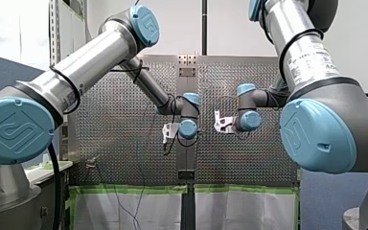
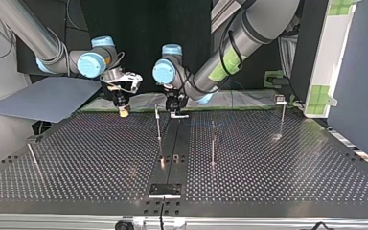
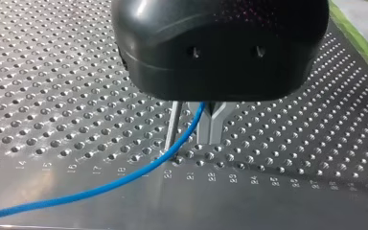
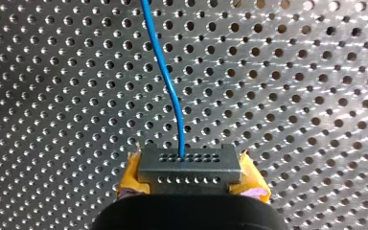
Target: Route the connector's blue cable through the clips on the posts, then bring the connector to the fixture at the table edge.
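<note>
**Right hand** (image 2: 122,112): closed on the connector (image 4: 189,165), a grey block with rows of small holes, clamped between the yellow pads (image 4: 130,175). It is low over the far part of the bench (image 2: 100,153), left of centre in the top view.

**Blue cable** (image 4: 170,86): leaves the connector's face and runs ahead over the perforated plate.

**Left hand** (image 3: 211,132): black body, with its metal fingers drawn together on the blue cable. The cable emerges at the fingers and trails away across the bench. It is at the bench's far middle, just beside the right hand but apart from it.

**Thin post** (image 3: 172,127): upright, just beside the left hand's fingers, with the cable crossing in front of it.

**Second post** (image 2: 213,143): nearer, right of centre in the top view.

**Fixture** (image 2: 165,190): a dark plate at the bench's near edge in the top view, well apart from the connector.
</note>
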